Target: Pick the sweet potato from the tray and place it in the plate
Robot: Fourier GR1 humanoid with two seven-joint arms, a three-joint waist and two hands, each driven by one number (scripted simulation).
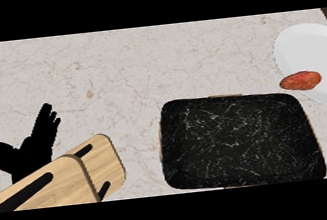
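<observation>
So your sweet potato (pixel 300 80) is already sitting on the left rim of the white plate (pixel 316 53) over at the right edge of the tabletop (pixel 117 66), just past the far right corner of the black marbled tray (pixel 238 139), which sits near the front edge. Your left hand (pixel 30 148) is parked at the front left of the tabletop with its fingers (pixel 46 119) straight and pointing up, holding nothing and well apart from the tray. Your right hand doesn't show up anywhere, so you can't say anything about its fingers.
</observation>
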